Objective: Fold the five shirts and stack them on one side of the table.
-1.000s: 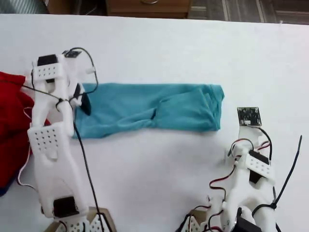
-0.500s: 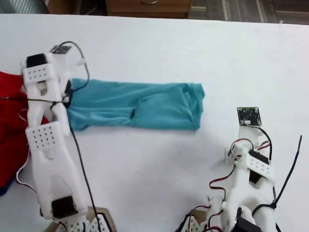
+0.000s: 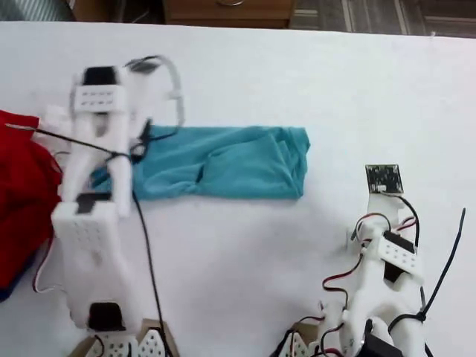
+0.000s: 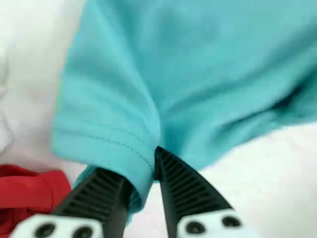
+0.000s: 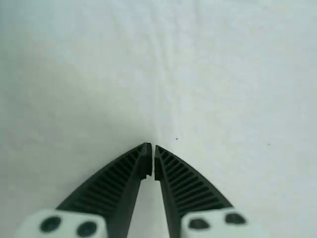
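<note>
Overhead view of a white worktop (image 3: 297,82) with two white robot arms at the bottom of the frame. A teal shirt (image 3: 223,162) lies left of centre, folded into a long band that runs left to right, its right end bunched and creased.

The left arm (image 3: 93,223) stretches up the left side of the frame to the band's left end. In its wrist view, the left arm's fingers (image 4: 181,186) are clamped on a stitched hem of the teal shirt (image 4: 198,74), with red cloth (image 4: 29,191) just beside them.

At the left edge of the overhead frame is a heap of red fabric (image 3: 18,193) with a sliver of dark blue cloth (image 3: 6,290) below it. This is likely the stack, though how many shirts it holds cannot be told.

The right arm (image 3: 390,256) sits at lower right, well apart from the shirt. The right arm's fingers (image 5: 124,178) are closed together on nothing, above bare worktop.

As a judgement, the task is partway through. The teal shirt looks only half folded: it needs shortening and then a place on the pile at the left.
</note>
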### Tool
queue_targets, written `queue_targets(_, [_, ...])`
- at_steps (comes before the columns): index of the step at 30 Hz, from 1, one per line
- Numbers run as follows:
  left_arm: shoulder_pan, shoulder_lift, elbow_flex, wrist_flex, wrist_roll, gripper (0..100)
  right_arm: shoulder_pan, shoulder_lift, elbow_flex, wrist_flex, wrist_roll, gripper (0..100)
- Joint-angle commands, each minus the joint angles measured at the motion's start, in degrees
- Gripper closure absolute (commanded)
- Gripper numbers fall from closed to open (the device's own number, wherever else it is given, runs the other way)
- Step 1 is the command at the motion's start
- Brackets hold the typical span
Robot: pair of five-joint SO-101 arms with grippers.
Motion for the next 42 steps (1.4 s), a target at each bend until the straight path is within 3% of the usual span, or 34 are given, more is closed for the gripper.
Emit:
queue_targets(1, [7.65, -11.52, 1.19, 0.79, 0.62, 97, 0.40, -1.89, -0.26, -0.92, -0.18, 97.8])
queue_targets(9, [21.27, -16.00, 1.10, 0.00, 9.41, 97, 0.40, -1.89, -0.26, -0.92, -0.18, 97.8])
queue_targets(18, [31.21, -15.82, 1.10, -10.11, 9.85, 97, 0.40, -1.89, -0.26, -0.92, -0.18, 97.8])
queue_targets(29, [34.37, -7.30, -2.42, -17.58, 9.93, 97, 0.31, -1.89, -0.26, -0.92, -0.18, 97.8])
queue_targets(36, [35.34, 5.27, -18.33, -14.68, 9.93, 83, 0.31, -1.89, -0.26, -0.92, -0.18, 97.8])
queue_targets(42, [35.87, 13.27, -32.75, -9.41, 9.93, 83, 0.31, -1.89, -0.26, -0.92, -0.18, 97.8])
